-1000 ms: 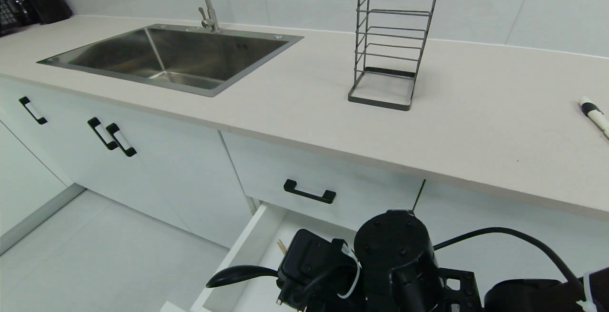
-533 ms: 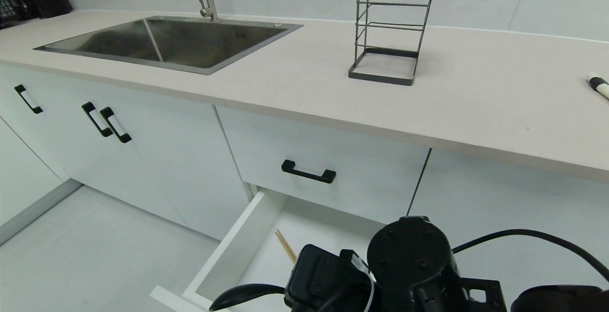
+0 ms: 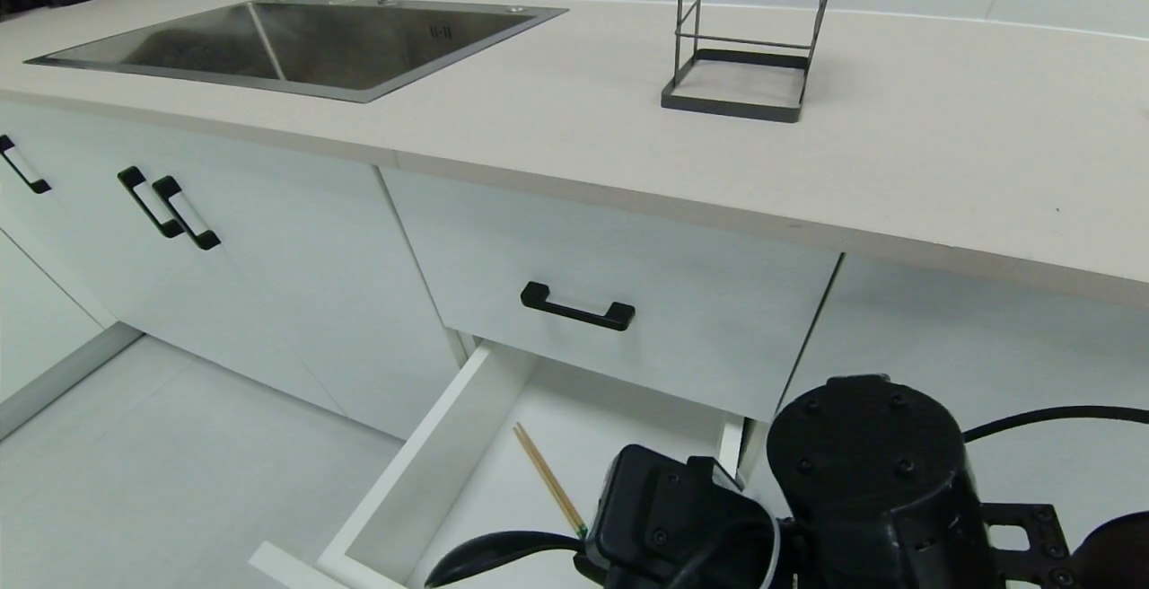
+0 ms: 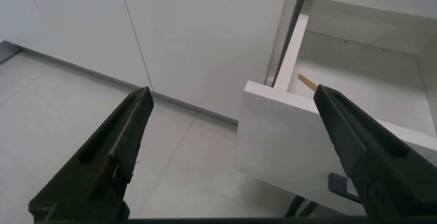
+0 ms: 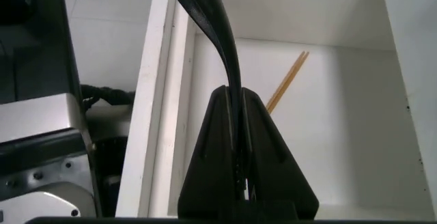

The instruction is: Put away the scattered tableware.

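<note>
A black spoon (image 3: pixel 503 551) juts out from my right gripper (image 3: pixel 600 562), which is shut on its handle (image 5: pixel 229 80) just above the open white drawer (image 3: pixel 422 481). The spoon's bowl hangs over the front part of the drawer. A pair of wooden chopsticks (image 3: pixel 548 479) lies on the drawer floor, and the right wrist view shows the chopsticks (image 5: pixel 287 80) beyond the spoon. My left gripper (image 4: pixel 232 100) is open and holds nothing; it faces the floor and the drawer's front corner (image 4: pixel 273 121).
Above the open drawer is a shut drawer with a black handle (image 3: pixel 577 306). Cabinet doors with black handles (image 3: pixel 166 207) stand to the left. The beige countertop (image 3: pixel 898 140) carries a steel sink (image 3: pixel 359 93) and a dark wire rack (image 3: pixel 745 41).
The head camera has tilted down, so the counter sits higher in the picture and more of the open drawer shows. The right gripper still holds the spoon over the drawer.
</note>
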### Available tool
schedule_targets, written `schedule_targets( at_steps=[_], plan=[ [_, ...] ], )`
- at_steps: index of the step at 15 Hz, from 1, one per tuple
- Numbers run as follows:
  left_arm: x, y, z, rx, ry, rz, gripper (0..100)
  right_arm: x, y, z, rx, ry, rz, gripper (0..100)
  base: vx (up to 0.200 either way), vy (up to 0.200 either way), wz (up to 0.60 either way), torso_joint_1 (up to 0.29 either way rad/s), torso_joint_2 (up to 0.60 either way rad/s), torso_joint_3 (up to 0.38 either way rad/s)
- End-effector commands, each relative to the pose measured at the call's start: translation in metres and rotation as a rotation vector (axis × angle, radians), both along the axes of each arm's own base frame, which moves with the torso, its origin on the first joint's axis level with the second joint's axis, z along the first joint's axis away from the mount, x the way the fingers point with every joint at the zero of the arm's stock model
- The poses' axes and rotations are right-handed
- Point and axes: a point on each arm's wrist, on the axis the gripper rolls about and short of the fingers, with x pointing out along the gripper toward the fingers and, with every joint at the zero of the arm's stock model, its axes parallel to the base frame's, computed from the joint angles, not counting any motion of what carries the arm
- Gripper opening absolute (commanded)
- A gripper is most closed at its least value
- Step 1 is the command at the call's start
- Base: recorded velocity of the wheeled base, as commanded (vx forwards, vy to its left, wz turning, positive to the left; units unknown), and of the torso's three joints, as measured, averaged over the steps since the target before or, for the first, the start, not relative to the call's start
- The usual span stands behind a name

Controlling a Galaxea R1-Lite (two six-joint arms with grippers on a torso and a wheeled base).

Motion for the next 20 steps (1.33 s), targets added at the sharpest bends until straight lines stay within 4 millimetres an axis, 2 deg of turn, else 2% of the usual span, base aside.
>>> schedule_targets(
  at_steps=[1,4,7,10,13,14,15,20],
  plan=[
    [0.0,0.0,0.0,0.0,0.0,0.001,100,0.007,0.01,0.0,0.015,-0.019,-0.025,0,0.0,0.0,0.0,0.0,0.0,0.0],
    [0.0,0.0,0.0,0.0,0.0,0.001,100,0.016,0.031,-0.019,-0.009,-0.011,-0.031,0,0.0,0.0,0.0,0.0,0.0,0.0],
    [0.0,0.0,0.0,0.0,0.0,0.001,100,0.031,0.061,-0.027,0.035,-0.04,-0.058,0,0.0,0.0,0.0,0.0,0.0,0.0],
    [0.0,0.0,0.0,0.0,0.0,0.001,100,0.042,0.081,-0.04,0.025,-0.046,-0.085,0,0.0,0.0,0.0,0.0,0.0,0.0],
    [0.0,0.0,0.0,0.0,0.0,0.001,100,0.051,0.088,-0.05,0.011,-0.042,-0.122,0,0.0,0.0,0.0,0.0,0.0,0.0],
    [0.0,0.0,0.0,0.0,0.0,0.001,100,0.068,0.092,-0.057,0.006,-0.05,-0.189,0,0.0,0.0,0.0,0.0,0.0,0.0],
    [0.0,0.0,0.0,0.0,0.0,0.001,100,0.075,0.094,-0.061,0.004,-0.053,-0.211,0,0.0,0.0,0.0,0.0,0.0,0.0],
    [0.0,0.0,0.0,-0.002,0.0,0.001,100,0.102,0.088,-0.076,-0.026,-0.042,-0.273,0,0.0,0.0,0.0,0.0,0.0,0.0]
  ],
)
